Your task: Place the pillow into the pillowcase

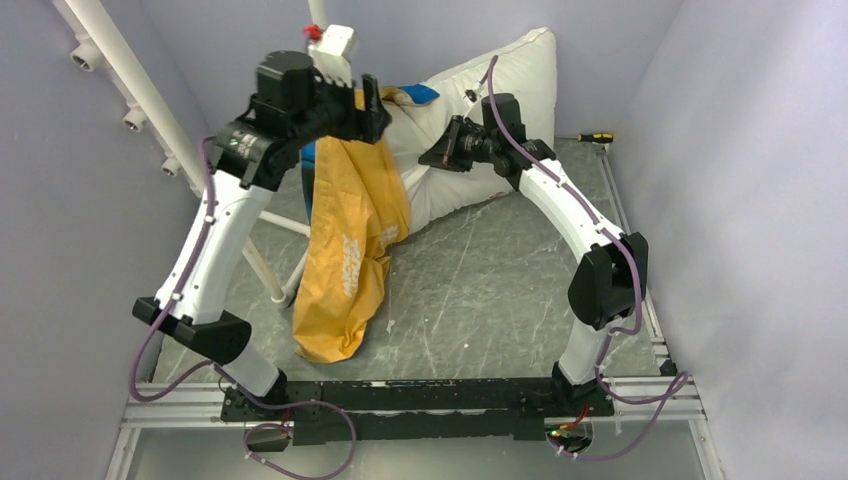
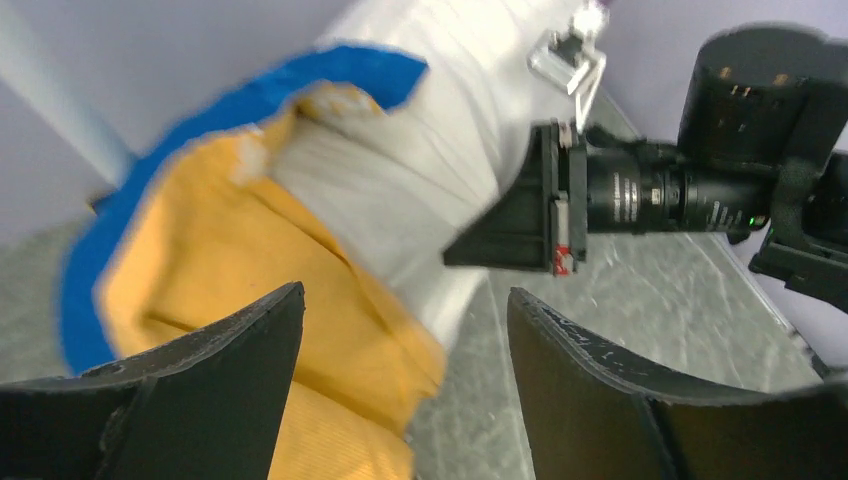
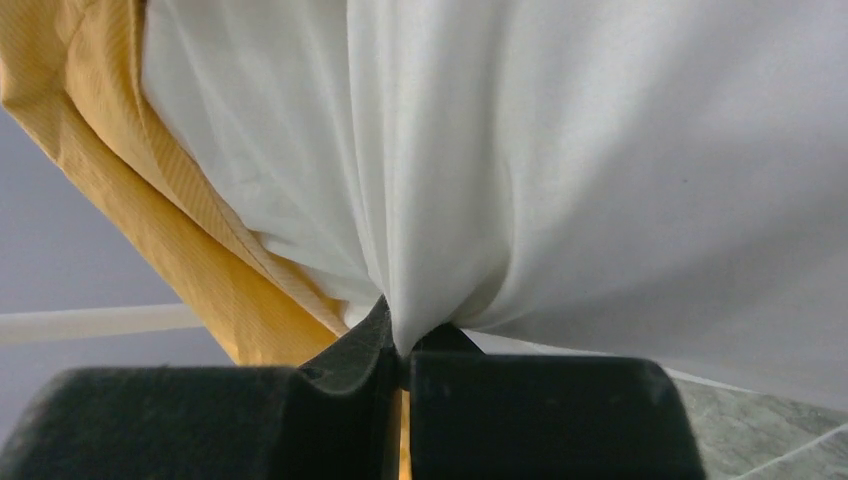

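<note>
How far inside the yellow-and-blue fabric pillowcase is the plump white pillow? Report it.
Partly in: only one end of the pillow sits inside the pillowcase mouth; most lies outside.

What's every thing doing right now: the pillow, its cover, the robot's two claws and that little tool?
pillow: one end covered, most of it bare, propped up at the back.
pillowcase: mouth around the pillow's end, rest hanging limp onto the table, yellow side out.
left gripper: open, holding nothing.
right gripper: shut, pinching the pillow's white cloth.
screwdriver: lying flat at the table's far edge.
</note>
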Motion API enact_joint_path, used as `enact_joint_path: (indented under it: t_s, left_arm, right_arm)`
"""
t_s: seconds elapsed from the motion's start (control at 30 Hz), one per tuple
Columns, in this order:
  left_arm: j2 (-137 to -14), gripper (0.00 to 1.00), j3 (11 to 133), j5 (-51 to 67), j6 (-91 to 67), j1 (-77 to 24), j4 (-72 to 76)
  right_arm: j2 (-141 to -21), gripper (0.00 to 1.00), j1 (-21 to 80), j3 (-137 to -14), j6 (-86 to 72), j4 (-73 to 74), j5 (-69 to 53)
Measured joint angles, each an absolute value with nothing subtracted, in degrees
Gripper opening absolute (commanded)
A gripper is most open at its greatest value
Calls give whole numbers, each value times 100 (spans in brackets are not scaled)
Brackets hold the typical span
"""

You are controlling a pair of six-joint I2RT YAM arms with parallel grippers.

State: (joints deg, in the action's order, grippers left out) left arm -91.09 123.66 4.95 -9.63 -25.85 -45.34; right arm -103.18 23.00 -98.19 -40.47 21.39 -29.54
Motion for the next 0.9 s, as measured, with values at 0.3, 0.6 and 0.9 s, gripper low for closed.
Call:
enact_joint_path:
  t_s: [0.3,0.6,0.9]
  left_arm:
    - [-9603,71,11227,-43,-2294,-3046,-5127]
    - [-9944,0,10654,-134,-2980,-3002,-4744]
    - [-10073,0,10842,377,-2967,-2982,-4609]
  right_arm:
    - [-10318,0,2349,-9837,-4071,2187,-2788]
    - [-10318,0,2342,-9793,-4112,2134,-2790]
    - [-10263,0,2311,-9459,-4091,1682,-2947]
